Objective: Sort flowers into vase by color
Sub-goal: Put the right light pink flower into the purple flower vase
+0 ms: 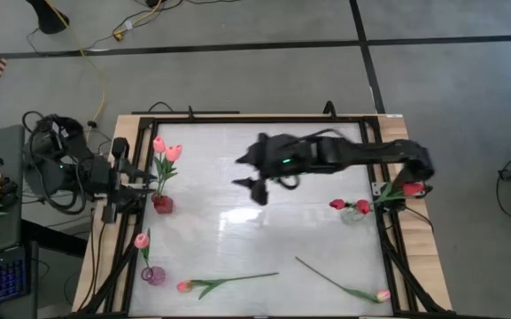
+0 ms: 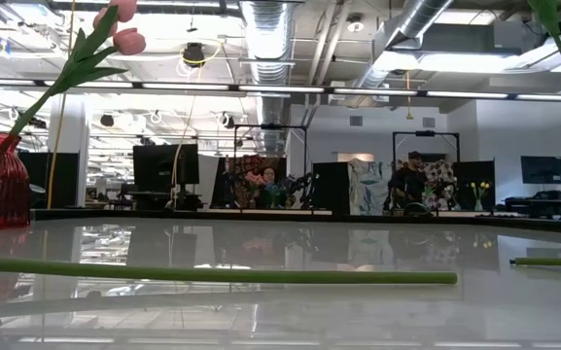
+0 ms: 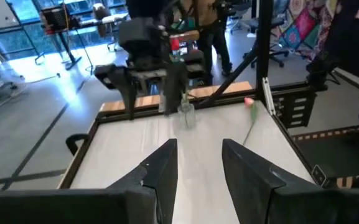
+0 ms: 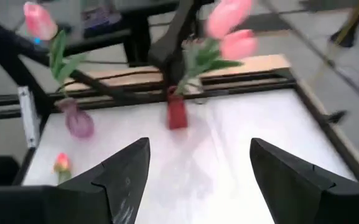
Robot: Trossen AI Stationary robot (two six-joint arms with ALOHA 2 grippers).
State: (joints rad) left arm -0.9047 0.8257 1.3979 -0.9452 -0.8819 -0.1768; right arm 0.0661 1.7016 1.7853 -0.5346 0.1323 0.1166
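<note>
High view: right gripper (image 1: 257, 180) wide open, empty, mid-table; left gripper (image 1: 145, 181) part-open, empty, by red vase (image 1: 162, 203).

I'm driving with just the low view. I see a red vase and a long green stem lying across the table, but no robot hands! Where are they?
Observer: The right gripper hangs over the middle of the table, open and empty.
Operator: And the other one?
Observer: The left gripper is at the table's left edge beside the red vase, open, holding nothing.
Operator: How many flowers are lying down?
Observer: Two: one loose tulip near the purple vase, and another tulip toward the right corner.
</note>
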